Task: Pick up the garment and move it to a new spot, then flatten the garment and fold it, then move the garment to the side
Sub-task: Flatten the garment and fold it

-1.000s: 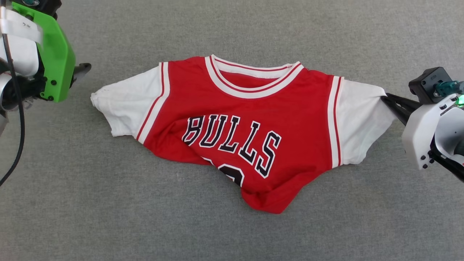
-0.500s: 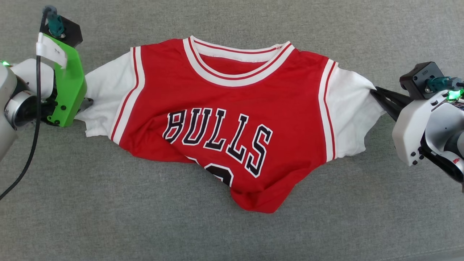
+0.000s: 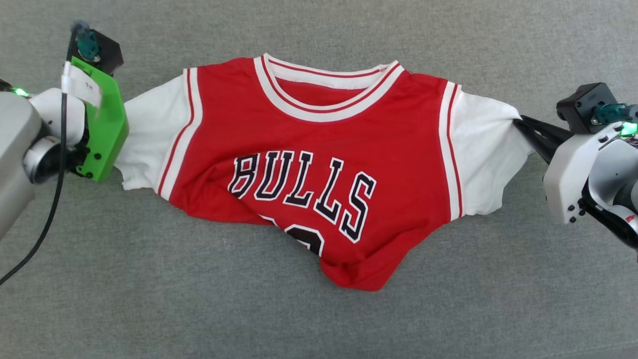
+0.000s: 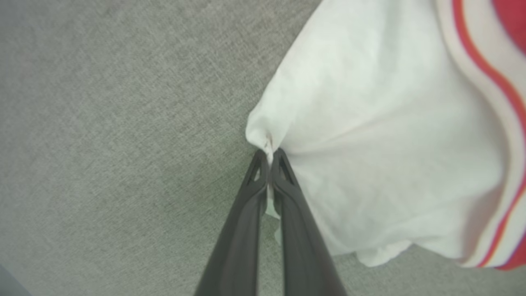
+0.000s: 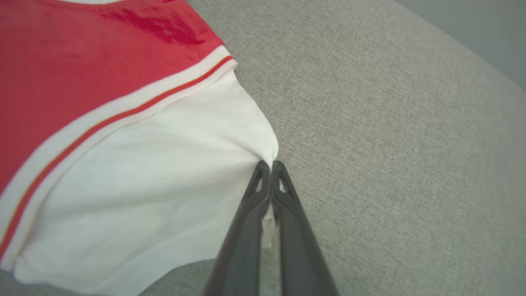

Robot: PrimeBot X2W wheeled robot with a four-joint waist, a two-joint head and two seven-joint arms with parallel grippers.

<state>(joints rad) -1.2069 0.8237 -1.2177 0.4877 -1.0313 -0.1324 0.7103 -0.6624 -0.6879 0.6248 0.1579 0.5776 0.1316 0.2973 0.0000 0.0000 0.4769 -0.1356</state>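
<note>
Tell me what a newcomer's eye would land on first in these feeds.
First the red BULLS jersey, lying face up in the middle of the grey surface, its lower part rumpled so the number is half hidden. Then the left end effector and the right end effector, each shut on the tip of a white sleeve at opposite ends of the jersey.

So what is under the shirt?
The grey surface shows all round the shirt; what lies beneath is covered. The shirt's lower part is tucked under itself, hiding most of the number.
</note>
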